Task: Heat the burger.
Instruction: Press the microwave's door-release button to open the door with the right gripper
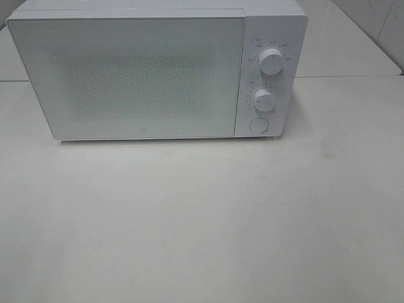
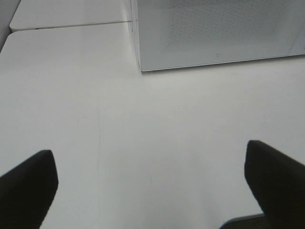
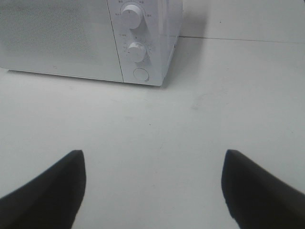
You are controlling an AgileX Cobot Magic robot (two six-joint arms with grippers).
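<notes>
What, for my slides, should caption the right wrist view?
Open right gripper facing a closed white microwave on a white table.

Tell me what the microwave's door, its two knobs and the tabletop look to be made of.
Door: probably glass or clear plastic over a perforated metal screen; the smooth pale face shows a fine dot pattern.
Knobs: likely moulded white plastic, matte with a slight sheen.
Tabletop: looks like white laminate or painted board, matte, faintly scuffed; cannot tell which.
</notes>
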